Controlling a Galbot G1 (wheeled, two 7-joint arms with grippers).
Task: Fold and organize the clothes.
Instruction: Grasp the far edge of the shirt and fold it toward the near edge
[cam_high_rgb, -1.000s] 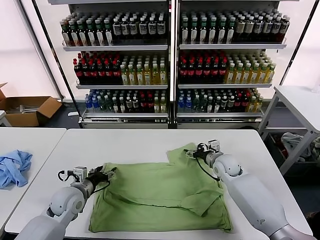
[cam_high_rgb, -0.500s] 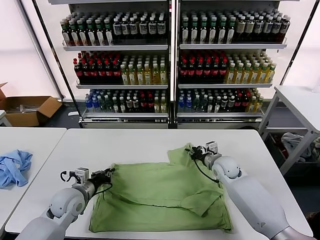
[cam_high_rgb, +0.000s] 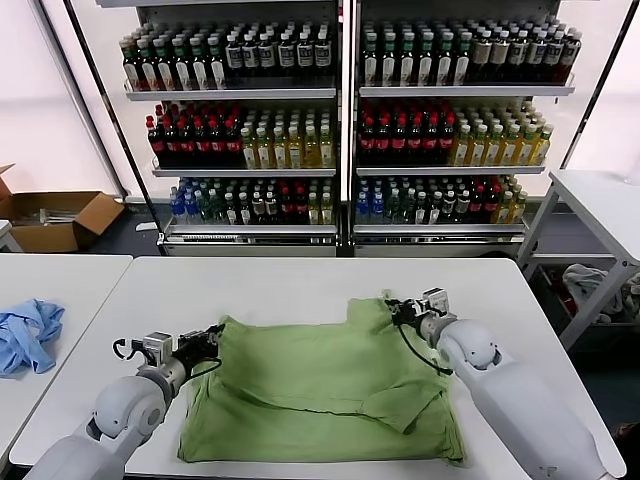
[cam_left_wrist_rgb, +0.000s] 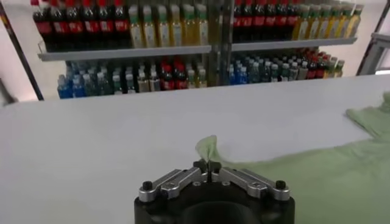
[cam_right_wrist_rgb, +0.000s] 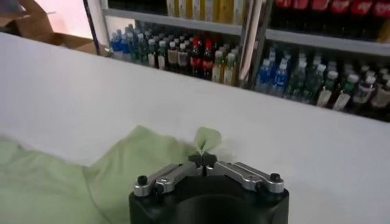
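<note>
So I've got both jaws pinched tight on the green T-shirt (cam_high_rgb: 325, 390) spread across the white table (cam_high_rgb: 280, 280), left gripper (cam_high_rgb: 207, 341) on its far-left corner and right gripper (cam_high_rgb: 399, 311) on the far-right sleeve edge, presumably to lift and fold.

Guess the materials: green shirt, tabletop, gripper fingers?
Green T-shirt: soft matte knit, probably cotton; it creases and peaks into a thin tuft where the left gripper and right gripper pinch it shut.
Tabletop: smooth white, faintly sheened, likely laminate or painted board.
Fingers: silvery bare metal with dark screws, on a black, possibly plastic, body.
</note>
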